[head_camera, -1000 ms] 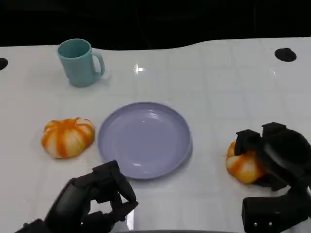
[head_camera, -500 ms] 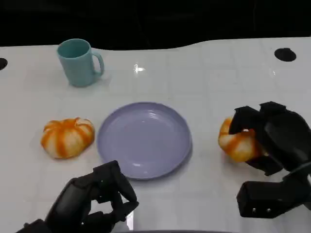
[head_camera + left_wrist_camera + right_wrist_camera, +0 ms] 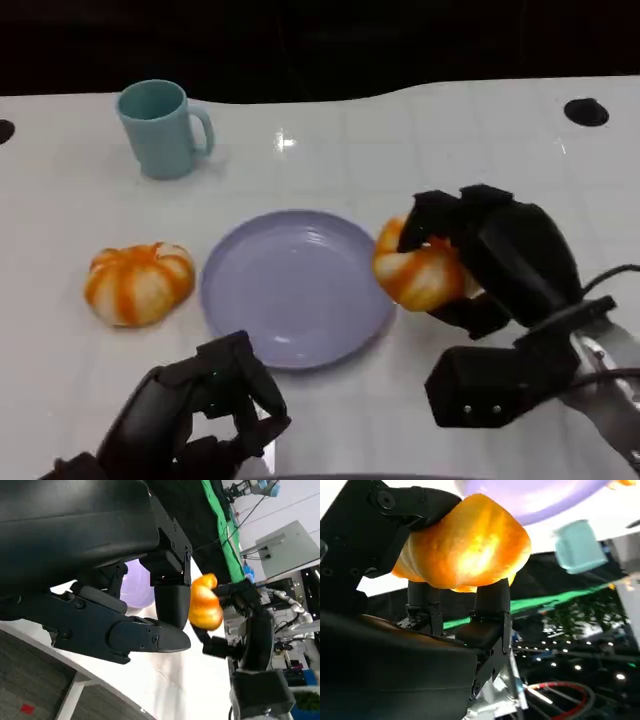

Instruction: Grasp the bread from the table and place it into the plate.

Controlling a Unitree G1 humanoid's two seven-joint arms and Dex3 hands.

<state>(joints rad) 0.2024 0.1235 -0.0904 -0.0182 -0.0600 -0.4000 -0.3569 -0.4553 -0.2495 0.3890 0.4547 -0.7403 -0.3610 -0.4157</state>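
Bread (image 3: 418,277) held in the right hand (image 3: 490,265), fingers wrapped over its top and far side, clamped firmly. It now sits at the plate's 3 o'clock edge, just overlapping the rim and seemingly lifted off the table. Right wrist view confirms: bread (image 3: 465,547) pressed between the fingers (image 3: 490,600), with the plate (image 3: 535,495) just beyond.

Change over the last second: the bread was on the table well out at 3 o'clock from the plate (image 3: 297,287), has come up off the surface and travelled leftward with the hand to the rim. Grasp done, transport roughly half complete (judgement only); what remains is carrying on toward plate centre, lowering and letting go.

Left hand (image 3: 205,415) idle at the plate's 7 o'clock, fingers curled in on nothing, unchanged.

Second bread roll (image 3: 139,282) at the plate's 9 o'clock, untouched. Teal mug (image 3: 163,128) at 11 o'clock, well apart. White table (image 3: 420,160) beneath everything.
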